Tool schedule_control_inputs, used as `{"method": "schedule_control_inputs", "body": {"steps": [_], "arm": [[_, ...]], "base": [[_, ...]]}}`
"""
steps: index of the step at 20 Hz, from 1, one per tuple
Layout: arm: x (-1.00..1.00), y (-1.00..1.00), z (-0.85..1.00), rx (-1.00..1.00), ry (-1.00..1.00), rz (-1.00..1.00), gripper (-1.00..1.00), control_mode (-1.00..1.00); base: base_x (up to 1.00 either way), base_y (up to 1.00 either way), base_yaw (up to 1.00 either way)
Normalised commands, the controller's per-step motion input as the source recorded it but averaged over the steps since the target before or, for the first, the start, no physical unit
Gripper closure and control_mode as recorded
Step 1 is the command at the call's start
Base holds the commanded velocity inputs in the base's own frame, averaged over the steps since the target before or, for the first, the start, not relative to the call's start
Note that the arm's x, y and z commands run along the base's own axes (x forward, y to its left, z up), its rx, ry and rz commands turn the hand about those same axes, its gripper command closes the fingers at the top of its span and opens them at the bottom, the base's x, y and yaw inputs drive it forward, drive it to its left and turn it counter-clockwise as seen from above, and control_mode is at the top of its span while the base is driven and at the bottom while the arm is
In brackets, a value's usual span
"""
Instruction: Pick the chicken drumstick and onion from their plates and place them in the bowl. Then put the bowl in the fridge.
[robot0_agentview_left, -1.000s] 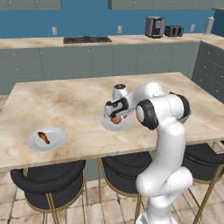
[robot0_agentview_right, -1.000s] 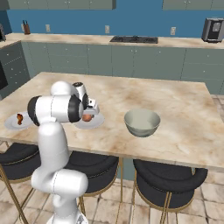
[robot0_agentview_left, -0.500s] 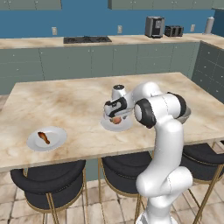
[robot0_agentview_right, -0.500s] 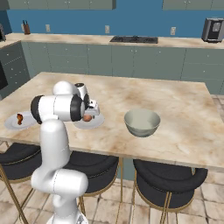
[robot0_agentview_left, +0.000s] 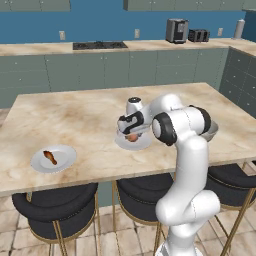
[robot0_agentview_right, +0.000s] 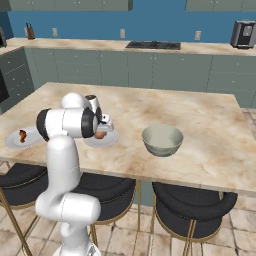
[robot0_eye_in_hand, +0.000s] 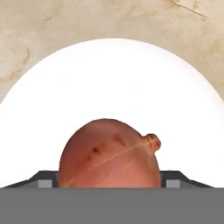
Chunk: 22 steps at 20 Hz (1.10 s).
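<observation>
— Since a second ago, what has shifted?

— Only the arm, and slightly: the gripper (robot0_agentview_left: 132, 134) has settled a little lower over the middle plate (robot0_agentview_left: 142, 144), its body turned a touch toward the left of the island. Plates, bowl and food lie where they did.

— And the onion?

— On that plate, right under the hand. In the hand view the onion (robot0_eye_in_hand: 109, 154) sits between the two dark fingertips (robot0_eye_in_hand: 43, 179), one at each side of it, with the white plate (robot0_eye_in_hand: 109, 78) spreading out behind. The fingers stand spread about the onion's width apart; whether they press on it I cannot tell. From the right base view the onion (robot0_agentview_right: 100, 134) shows as an orange-brown ball just below the gripper (robot0_agentview_right: 102, 127), resting on its plate (robot0_agentview_right: 107, 140).

— The drumstick?

— Well apart, on the other plate (robot0_agentview_left: 62, 162) near the island's left front edge — the drumstick (robot0_agentview_left: 50, 157) lies flat across its middle. The right base view shows it (robot0_agentview_right: 22, 135) beyond the arm's shoulder.

— The bowl?

— Upright on the marble island top (robot0_agentview_right: 210, 130), to the right of the onion's plate; the bowl (robot0_agentview_right: 162, 140) has nothing visible inside.

— Any writing anywhere?

— None that can be read. The coffee machine (robot0_agentview_left: 176, 30) on the back counter is too small to show any label.
</observation>
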Motion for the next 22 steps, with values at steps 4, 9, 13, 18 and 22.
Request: {"method": "schedule_control_inputs", "body": {"steps": [4,9,13,18,22], "arm": [[-0.17,-0.06,0.05,0.05,0.03,0.0,1.0,-1.0],[-0.36,-0.19,0.47,0.13,0.07,0.01,1.0,-1.0],[-0.6,-0.26,0.58,0.07,0.06,0.08,1.0,-1.0],[-0.68,-0.32,0.53,0.0,0.01,0.09,1.0,-1.0],[-0.65,-0.34,0.51,-0.05,0.0,0.12,1.0,-1.0]], "base": [[0.0,0.0,0.0],[0.0,0.0,0.0],[0.0,0.0,0.0],[0.0,0.0,0.0],[0.0,0.0,0.0]]}}
